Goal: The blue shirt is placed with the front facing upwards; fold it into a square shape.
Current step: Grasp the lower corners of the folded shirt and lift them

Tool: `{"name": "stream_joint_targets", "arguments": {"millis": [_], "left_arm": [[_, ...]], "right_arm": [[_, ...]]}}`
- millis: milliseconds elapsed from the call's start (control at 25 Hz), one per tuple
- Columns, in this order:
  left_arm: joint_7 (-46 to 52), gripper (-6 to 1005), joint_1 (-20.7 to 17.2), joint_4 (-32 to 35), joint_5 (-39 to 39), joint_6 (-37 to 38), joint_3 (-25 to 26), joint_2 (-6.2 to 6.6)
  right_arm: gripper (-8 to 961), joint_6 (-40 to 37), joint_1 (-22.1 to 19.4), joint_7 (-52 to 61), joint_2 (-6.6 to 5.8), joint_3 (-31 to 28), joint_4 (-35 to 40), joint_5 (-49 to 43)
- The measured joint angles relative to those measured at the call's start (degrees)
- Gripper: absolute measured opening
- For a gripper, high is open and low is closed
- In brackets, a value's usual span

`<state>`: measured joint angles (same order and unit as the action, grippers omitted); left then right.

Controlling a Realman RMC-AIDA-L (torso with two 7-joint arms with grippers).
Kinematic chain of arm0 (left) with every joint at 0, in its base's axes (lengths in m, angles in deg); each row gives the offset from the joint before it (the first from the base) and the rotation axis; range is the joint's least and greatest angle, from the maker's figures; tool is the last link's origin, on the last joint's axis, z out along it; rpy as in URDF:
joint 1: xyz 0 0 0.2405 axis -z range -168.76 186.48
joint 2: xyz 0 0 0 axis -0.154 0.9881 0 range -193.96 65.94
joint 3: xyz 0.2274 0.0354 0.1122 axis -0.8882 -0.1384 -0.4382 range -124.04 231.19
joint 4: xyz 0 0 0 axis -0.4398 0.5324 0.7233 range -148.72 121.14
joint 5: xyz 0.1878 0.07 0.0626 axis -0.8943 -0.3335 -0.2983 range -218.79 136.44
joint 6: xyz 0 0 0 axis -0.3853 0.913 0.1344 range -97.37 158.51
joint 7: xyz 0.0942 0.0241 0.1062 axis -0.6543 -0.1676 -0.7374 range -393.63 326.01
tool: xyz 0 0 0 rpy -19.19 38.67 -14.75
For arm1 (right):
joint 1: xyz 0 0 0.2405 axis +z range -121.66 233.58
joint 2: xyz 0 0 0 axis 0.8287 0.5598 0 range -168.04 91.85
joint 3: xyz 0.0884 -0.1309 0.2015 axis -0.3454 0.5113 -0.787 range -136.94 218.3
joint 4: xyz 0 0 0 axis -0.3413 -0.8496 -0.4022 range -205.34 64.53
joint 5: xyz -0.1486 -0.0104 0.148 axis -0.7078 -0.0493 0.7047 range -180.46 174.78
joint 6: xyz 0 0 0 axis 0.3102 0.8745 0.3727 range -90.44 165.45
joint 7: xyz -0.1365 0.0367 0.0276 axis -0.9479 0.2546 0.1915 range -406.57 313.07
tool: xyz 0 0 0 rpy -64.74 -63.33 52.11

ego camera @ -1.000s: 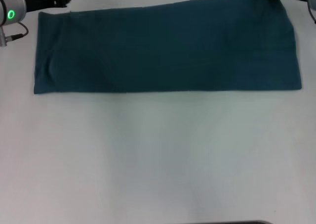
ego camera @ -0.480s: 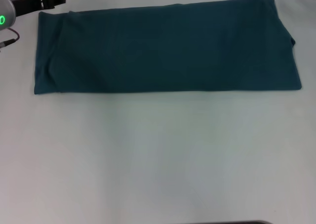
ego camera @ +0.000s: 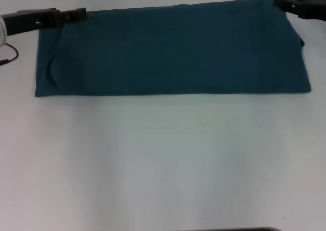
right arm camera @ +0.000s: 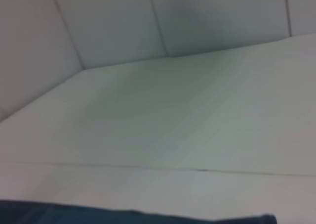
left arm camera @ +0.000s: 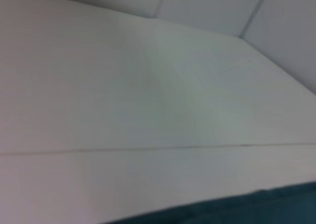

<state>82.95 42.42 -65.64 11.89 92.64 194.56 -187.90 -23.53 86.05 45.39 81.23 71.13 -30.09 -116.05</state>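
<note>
No readable text anywhere.

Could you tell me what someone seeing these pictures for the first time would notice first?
The eye lands on the blue shirt, folded into a long flat band across the far half of the white table, its lettering out of sight. Next come the two dark grippers at its far corners: the left gripper at the left end, the right gripper at the right.

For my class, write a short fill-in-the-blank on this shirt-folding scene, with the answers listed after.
1. The blue shirt lies folded into a long ____ band.
2. The left gripper is at the shirt's far ____ corner.
3. The right gripper is at its far ____ corner.
4. The table is ____ in colour.

Answers: horizontal; left; right; white
</note>
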Motion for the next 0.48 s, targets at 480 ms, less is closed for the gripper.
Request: {"name": "stream_joint_targets", "arguments": {"millis": [480], "left_arm": [[-0.2,934,-4.9,-1.8,0.2,3.6,-2.1,0.11]], "right_arm": [[798,-14.6,-7.9,9.2,-5.06,0.0,3.1,-1.4]]}}
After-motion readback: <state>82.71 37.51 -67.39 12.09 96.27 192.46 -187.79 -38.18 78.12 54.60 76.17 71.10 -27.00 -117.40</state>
